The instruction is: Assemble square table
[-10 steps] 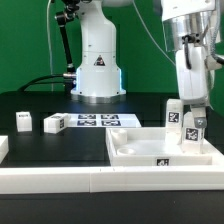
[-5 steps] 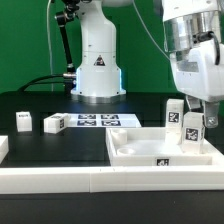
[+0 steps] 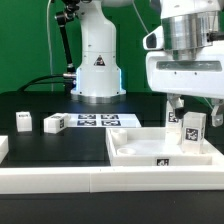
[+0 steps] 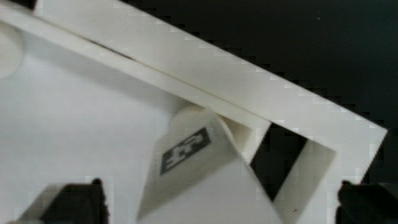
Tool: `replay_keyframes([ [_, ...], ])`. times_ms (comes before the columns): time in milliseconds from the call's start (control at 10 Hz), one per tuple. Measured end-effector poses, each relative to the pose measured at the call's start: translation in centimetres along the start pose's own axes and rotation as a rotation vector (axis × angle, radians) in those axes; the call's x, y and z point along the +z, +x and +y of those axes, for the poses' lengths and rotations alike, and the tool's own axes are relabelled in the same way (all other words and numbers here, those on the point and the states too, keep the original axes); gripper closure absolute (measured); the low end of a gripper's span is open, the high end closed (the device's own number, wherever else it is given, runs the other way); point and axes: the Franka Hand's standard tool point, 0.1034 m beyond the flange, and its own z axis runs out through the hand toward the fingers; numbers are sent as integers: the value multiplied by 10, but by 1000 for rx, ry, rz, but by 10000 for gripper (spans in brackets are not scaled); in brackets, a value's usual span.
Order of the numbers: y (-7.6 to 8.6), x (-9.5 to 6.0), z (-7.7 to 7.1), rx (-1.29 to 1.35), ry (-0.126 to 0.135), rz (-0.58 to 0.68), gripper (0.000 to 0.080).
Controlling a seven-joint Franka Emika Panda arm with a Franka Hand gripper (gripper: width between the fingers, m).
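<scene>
A square white top with a raised rim lies flat on the black surface, low on the exterior view's right; a black-and-white tag sits on its near rim. Two white legs stand upright inside the top, in its two corners toward the exterior view's right, with tags on their sides.

The gripper hangs straight above that side of the top; its jaws are spread wide and hold nothing; one finger ends beside one leg's upper end, apart from it. In the wrist view the top fills most of the picture at a slant; one tagged leg lies between the two dark fingers, with a gap on each side; the gripper touches neither the leg nor the rim.

Two more legs, one and another, rest on the black surface well apart from the top, toward the exterior view's left. The marker board lies flat between those legs and the top, just behind its far rim. A long white rail runs along the top's near side, touching it. The robot base stands behind the marker board, well beyond the top.
</scene>
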Motion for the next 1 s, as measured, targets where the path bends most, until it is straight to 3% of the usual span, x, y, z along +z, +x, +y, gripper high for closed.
replay_keyframes([
  [300, 1, 0, 1, -221, -14, 13, 151],
  [500, 2, 0, 2, -421, -41, 30, 151],
  [800, 2, 1, 3, -473, -42, 31, 160],
  [900, 2, 1, 3, -473, -42, 31, 330],
  [1000, 2, 1, 3, -465, -42, 31, 330],
])
